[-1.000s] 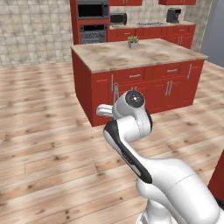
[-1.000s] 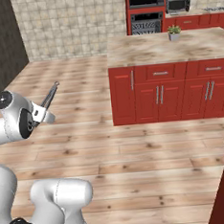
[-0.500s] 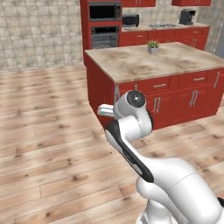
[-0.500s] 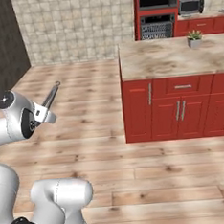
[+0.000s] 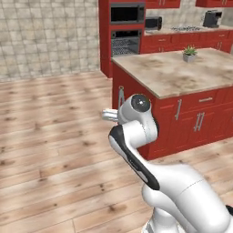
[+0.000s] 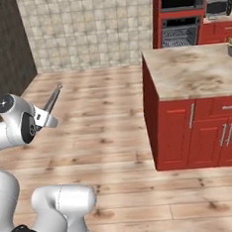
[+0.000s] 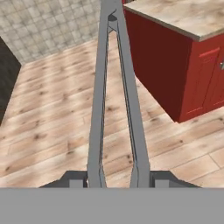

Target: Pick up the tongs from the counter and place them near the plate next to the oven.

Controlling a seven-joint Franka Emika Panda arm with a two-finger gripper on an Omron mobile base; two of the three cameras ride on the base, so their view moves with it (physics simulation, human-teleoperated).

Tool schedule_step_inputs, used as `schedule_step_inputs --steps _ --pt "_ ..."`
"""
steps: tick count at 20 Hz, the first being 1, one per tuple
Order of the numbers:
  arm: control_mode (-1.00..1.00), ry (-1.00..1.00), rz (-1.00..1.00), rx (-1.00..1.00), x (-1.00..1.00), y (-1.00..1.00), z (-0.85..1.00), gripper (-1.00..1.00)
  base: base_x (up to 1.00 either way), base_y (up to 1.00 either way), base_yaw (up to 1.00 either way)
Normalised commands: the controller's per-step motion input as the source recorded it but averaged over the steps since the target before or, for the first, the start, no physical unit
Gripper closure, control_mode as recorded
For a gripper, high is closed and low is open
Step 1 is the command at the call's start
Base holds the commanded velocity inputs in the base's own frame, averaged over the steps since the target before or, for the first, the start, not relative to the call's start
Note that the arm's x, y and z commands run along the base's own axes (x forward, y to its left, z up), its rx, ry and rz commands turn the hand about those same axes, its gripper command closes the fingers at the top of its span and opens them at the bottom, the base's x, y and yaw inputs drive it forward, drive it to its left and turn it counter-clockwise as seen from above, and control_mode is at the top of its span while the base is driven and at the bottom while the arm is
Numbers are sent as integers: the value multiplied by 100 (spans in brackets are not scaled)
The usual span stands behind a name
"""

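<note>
Wood floor everywhere, so we're mid-carry: gripper [image 7: 117, 180] is clamped on the tongs [image 7: 114, 96], which stick out ahead over the planks. Pickup looks done. Further off sits the island counter [image 5: 182, 75]; finding the plate and reaching the oven is what's left.
</note>
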Motion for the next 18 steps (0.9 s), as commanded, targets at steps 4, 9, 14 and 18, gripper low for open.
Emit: schedule_step_inputs --steps 4,9,14,18 --pt "100 0 0 0 0 0 0 100 100 76 0" --pt "100 0 0 0 0 0 0 100 100 56 0" --pt "100 0 0 0 0 0 0 100 100 32 0" --pt "100 0 0 0 0 0 0 100 100 24 -3"
